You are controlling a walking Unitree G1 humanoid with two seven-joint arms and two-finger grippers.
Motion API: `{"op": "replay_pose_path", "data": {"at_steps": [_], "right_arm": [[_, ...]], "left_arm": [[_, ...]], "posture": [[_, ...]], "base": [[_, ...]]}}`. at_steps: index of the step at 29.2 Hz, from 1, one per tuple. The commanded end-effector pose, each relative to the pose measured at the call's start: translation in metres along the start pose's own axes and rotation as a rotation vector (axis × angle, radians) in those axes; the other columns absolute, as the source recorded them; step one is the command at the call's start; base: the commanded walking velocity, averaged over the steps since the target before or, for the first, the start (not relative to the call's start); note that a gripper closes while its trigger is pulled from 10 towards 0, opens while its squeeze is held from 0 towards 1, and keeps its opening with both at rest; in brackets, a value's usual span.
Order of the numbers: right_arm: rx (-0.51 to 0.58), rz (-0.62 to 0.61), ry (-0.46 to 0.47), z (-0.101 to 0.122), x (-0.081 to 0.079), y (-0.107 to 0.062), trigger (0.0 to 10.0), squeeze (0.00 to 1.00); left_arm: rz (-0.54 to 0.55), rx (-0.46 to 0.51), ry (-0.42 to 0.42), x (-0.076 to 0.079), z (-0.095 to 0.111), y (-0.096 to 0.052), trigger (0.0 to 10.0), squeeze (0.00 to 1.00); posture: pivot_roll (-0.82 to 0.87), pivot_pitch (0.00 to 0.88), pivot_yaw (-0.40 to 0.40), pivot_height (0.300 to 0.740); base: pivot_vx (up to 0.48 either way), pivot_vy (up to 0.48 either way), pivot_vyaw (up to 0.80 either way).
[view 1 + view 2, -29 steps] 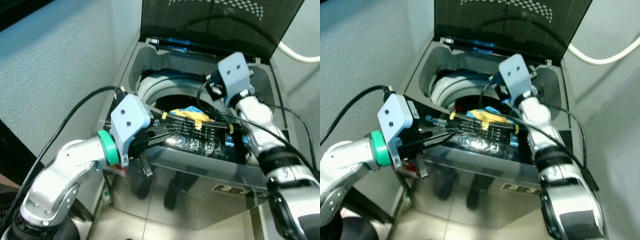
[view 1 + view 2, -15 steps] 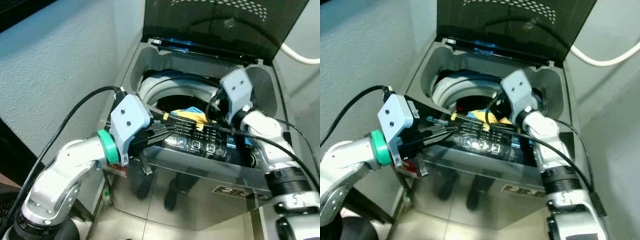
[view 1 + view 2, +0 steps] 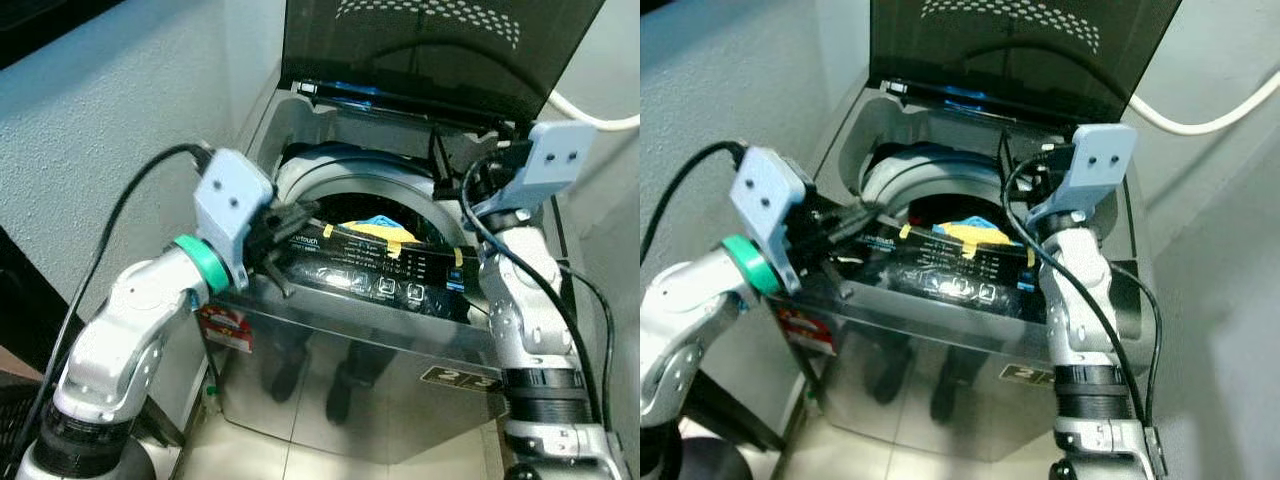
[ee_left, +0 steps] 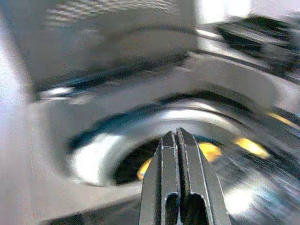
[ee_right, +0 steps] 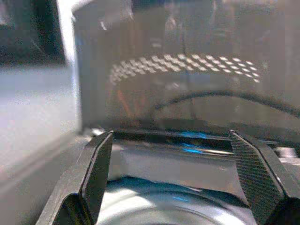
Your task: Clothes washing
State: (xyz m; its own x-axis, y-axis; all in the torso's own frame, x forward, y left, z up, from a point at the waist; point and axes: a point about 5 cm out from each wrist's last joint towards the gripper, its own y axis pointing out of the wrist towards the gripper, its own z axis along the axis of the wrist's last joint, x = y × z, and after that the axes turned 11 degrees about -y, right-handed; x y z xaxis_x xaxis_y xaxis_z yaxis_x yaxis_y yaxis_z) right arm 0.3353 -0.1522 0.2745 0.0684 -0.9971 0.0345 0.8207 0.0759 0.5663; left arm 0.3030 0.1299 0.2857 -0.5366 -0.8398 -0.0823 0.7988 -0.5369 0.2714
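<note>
Left gripper (image 4: 178,140), fingers pressed together, is hovering at the washing machine (image 3: 330,330) rim. Right gripper (image 5: 178,154) is spreading wide above the drum (image 3: 350,185), facing the raised lid (image 3: 440,40).

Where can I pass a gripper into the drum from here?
The drum opening is free toward its back rim, below the raised lid. It is crowded in front: the left gripper, fingers shut, over the control panel; the right gripper at the right rim.
</note>
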Motion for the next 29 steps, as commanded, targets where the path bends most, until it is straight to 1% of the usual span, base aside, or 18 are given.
{"op": "replay_pose_path", "data": {"at_steps": [1,3,4,6,9,15,18,20,29], "right_arm": [[0.017,-0.002,0.035,0.003,-0.001,-0.002,10.0,0.0],[0.018,0.008,0.059,0.003,-0.005,-0.002,10.0,0.0],[0.018,0.008,0.059,0.003,-0.005,-0.002,10.0,0.0],[0.016,0.018,0.069,0.003,-0.008,-0.002,10.0,0.0],[0.004,0.03,0.115,0.001,-0.015,-0.002,10.0,0.0],[-0.01,0.065,0.139,-0.001,-0.024,-0.003,10.0,0.0],[-0.012,0.07,0.14,-0.001,-0.025,-0.003,10.0,0.0],[-0.027,0.096,0.138,-0.004,-0.03,-0.006,10.0,0.0],[-0.046,0.106,0.141,-0.007,-0.031,-0.009,10.0,0.0]], "left_arm": [[0.09,0.025,-0.003,-0.011,0.0,0.001,10.0,0.0],[0.148,0.056,-0.016,-0.017,0.004,0.002,10.0,0.0],[0.148,0.056,-0.016,-0.017,0.004,0.002,10.0,0.0],[0.196,0.082,-0.029,-0.022,0.008,0.003,10.0,0.0],[0.266,0.105,-0.038,-0.029,0.009,0.005,10.0,0.0],[0.318,0.107,-0.07,-0.031,0.004,0.006,10.0,0.0],[0.325,0.11,-0.076,-0.031,0.003,0.007,10.0,0.0],[0.346,0.105,-0.101,-0.031,-0.003,0.009,10.0,0.0],[0.369,0.105,-0.122,-0.029,-0.008,0.013,10.0,0.0]], "posture": [[0.13,0.011,-0.019,0.74],[0.13,0.009,-0.019,0.74],[0.13,0.009,-0.019,0.74],[0.13,0.008,-0.019,0.74],[0.14,0.0,-0.028,0.74],[0.14,0.0,-0.035,0.74],[0.14,0.0,-0.035,0.74],[0.14,0.0,-0.036,0.74],[0.12,0.0,-0.041,0.74]], "base": [[0.0,0.0,0.0],[0.0,0.0,0.0],[0.0,0.0,0.0],[0.0,0.0,0.0],[0.0,0.0,0.0],[0.0,0.0,0.0],[0.0,0.0,0.0],[0.0,0.0,0.0],[0.0,0.0,0.0]]}}
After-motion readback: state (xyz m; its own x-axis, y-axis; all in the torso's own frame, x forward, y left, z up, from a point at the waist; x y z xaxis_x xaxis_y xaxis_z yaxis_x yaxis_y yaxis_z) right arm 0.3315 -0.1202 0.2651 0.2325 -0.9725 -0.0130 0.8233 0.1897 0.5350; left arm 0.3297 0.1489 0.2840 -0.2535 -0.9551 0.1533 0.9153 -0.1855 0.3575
